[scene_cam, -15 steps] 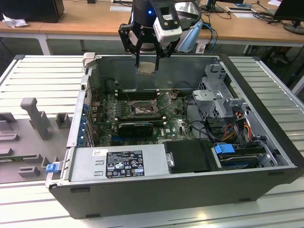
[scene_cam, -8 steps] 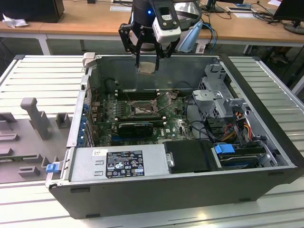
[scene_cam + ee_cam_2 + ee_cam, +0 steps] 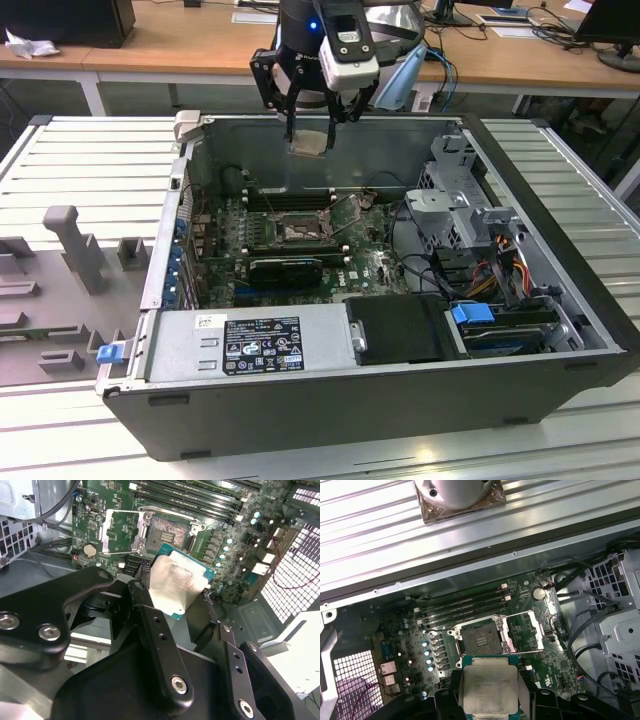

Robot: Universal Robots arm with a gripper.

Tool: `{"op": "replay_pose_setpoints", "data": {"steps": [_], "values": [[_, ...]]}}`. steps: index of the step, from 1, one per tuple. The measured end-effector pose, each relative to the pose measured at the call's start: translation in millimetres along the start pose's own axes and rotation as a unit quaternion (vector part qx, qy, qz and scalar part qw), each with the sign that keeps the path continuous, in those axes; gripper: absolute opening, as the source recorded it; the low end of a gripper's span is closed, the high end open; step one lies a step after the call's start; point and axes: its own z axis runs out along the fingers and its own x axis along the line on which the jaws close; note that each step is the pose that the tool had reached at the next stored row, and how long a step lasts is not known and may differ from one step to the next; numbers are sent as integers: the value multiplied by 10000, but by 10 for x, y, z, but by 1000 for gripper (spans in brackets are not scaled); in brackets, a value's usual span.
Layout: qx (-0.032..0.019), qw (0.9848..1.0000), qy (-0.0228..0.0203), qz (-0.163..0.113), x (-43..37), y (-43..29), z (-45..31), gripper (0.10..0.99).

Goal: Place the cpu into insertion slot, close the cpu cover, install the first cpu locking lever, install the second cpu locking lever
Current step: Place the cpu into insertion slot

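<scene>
Above case (image 3: 300, 425), cpu (image 3: 490, 690) level in gripper (image 3: 312, 138)

No print can be read. In the exterior view a black label (image 3: 262, 345) with pale lettering lies on the power supply (image 3: 185, 352) at the near side of the case (image 3: 350, 412). A small white sticker (image 3: 211, 322) sits just beside it, toward the exterior view's left. Both are too small to read. Any marks on the cpu (image 3: 489, 690) are too faint to tell.
</scene>
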Motion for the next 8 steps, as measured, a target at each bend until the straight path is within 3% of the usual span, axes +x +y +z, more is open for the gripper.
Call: {"op": "replay_pose_setpoints", "data": {"steps": [8], "values": [[-2, 10000, -8, 84, 0, 0, 0, 529]]}}
